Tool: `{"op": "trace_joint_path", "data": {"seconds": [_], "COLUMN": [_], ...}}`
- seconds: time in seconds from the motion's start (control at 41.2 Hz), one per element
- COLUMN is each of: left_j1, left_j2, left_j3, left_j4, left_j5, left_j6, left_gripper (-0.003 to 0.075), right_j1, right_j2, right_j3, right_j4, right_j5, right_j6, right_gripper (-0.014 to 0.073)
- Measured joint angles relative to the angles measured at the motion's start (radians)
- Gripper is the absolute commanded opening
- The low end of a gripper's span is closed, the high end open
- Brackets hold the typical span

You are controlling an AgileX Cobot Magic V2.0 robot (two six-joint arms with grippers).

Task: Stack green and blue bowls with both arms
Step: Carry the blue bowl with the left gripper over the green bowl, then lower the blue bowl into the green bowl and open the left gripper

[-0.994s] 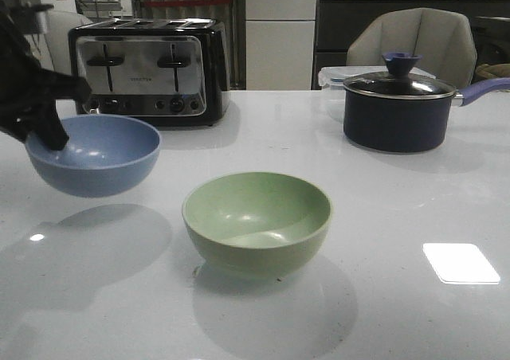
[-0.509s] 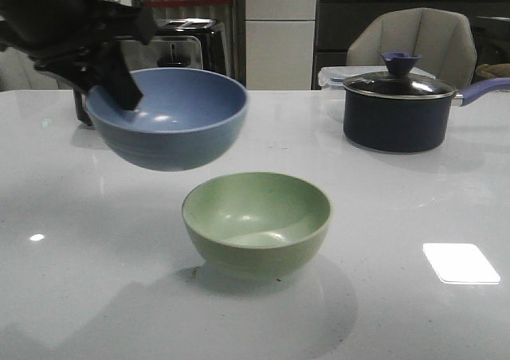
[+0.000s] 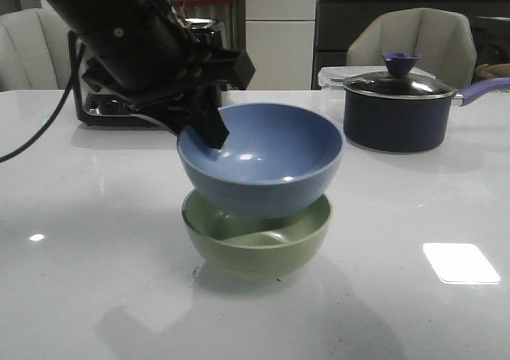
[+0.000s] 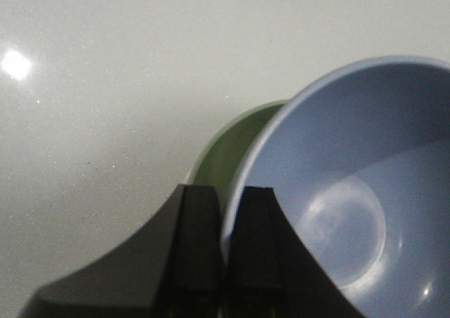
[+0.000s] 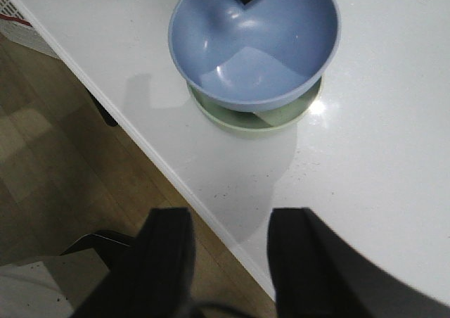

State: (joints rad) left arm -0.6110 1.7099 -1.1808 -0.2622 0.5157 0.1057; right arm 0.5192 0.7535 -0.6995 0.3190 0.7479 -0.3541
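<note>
Gripping the far-left rim of the blue bowl (image 3: 261, 159), the left end effector (image 3: 205, 129) is seen pinching the bowl wall, with one finger (image 4: 256, 251) inside the rim and the other outside it. The blue bowl is held just above the green bowl (image 3: 256, 238), its underside dipping inside the green rim; whether the two surfaces touch cannot be told. The blue bowl is tilted slightly, with its opening leaning toward the front camera. The green bowl is set upright on the white table (image 3: 414, 209), near the table's middle. In the left wrist view only a crescent of the green bowl (image 4: 228, 153) is shown beside the blue bowl (image 4: 351, 191).

The right end effector (image 5: 228, 262) is held high over the table's front edge, well apart from both bowls, with its fingers spread and nothing between them. From that view the blue bowl (image 5: 256, 40) is seen covering most of the green bowl (image 5: 281, 115).

Behind the bowls, a dark saucepan (image 3: 394, 109) with a lid is placed to the right and a toaster (image 3: 107, 105) to the left, partly hidden by the left arm.
</note>
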Motion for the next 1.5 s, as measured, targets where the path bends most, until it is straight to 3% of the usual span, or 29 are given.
{"op": "trace_joint_path", "data": {"seconds": [0.606,0.776,1.067,1.31,1.504], "left_j1": [0.000,0.000,0.000,0.000,0.000], "left_j2": [0.067,0.067,0.067,0.055,-0.091], "left_j3": [0.000,0.000,0.000,0.000,0.000], "left_j4": [0.045,0.047,0.047,0.058,0.112], "left_j5": [-0.064,-0.055,-0.055,-0.042,0.002], "left_j6": [0.000,0.000,0.000,0.000,0.000], "left_gripper": [0.0103,0.0195,0.0493,0.0498,0.0498], "right_j1": [0.000,0.000,0.000,0.000,0.000], "right_j2": [0.000,0.000,0.000,0.000,0.000], "right_j3": [0.000,0.000,0.000,0.000,0.000], "right_j4": [0.000,0.000,0.000,0.000,0.000], "right_j5": [0.000,0.000,0.000,0.000,0.002], "right_j6": [0.000,0.000,0.000,0.000,0.000], "right_gripper": [0.0382,0.0382,0.0382,0.0382,0.0382]}}
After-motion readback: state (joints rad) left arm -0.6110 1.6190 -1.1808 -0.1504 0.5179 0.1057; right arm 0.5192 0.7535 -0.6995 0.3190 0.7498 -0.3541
